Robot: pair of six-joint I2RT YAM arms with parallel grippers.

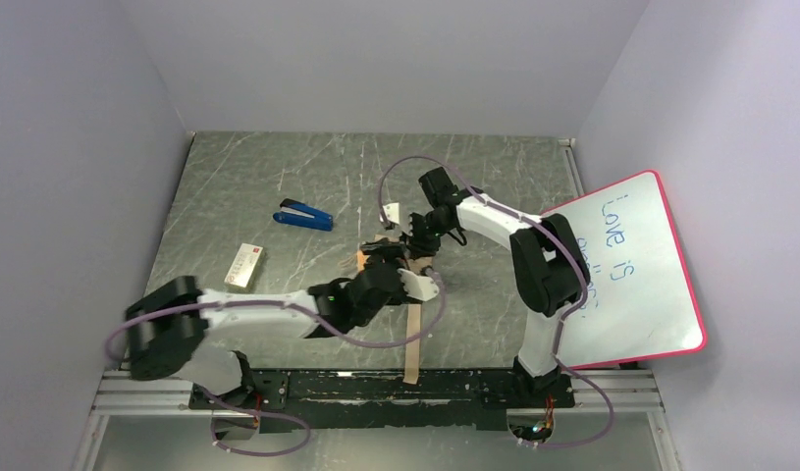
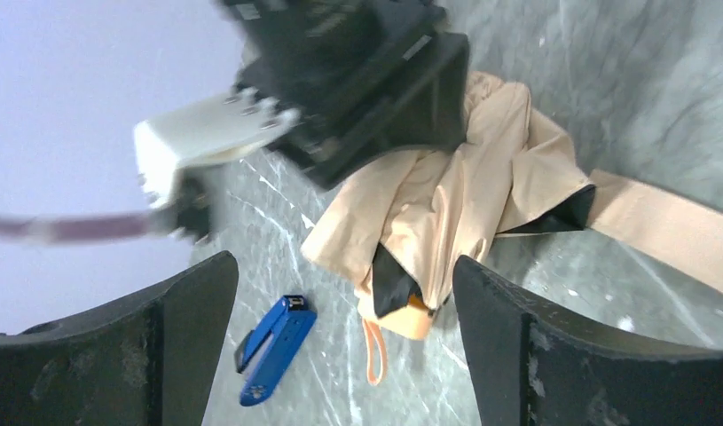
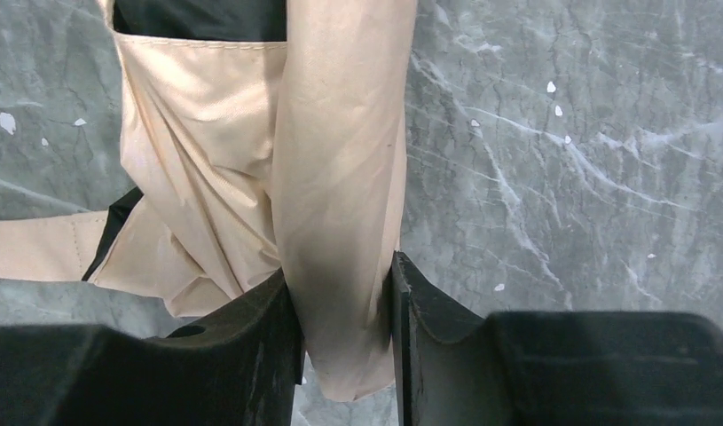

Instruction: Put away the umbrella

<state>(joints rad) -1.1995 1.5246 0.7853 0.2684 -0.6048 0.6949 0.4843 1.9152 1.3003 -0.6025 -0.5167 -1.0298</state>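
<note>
The umbrella (image 2: 464, 200) lies collapsed on the grey table, a loose bundle of cream-beige fabric with black lining showing. Its tan handle (image 2: 411, 321) and thin loop point towards the blue stapler. Its long beige strap (image 1: 413, 343) trails to the near edge. My right gripper (image 3: 344, 280) is shut on a fold of the umbrella fabric (image 3: 331, 177); in the left wrist view it is the black block (image 2: 366, 80) above the bundle. My left gripper (image 2: 344, 266) is open and empty, its jaws wide apart just short of the handle end. In the top view both grippers meet over the umbrella (image 1: 418, 262).
A blue stapler (image 1: 303, 216) lies left of the umbrella, also in the left wrist view (image 2: 273, 346). A white and red box (image 1: 243, 265) is further left. A pink-framed whiteboard (image 1: 631, 275) leans at the right. Walls close three sides.
</note>
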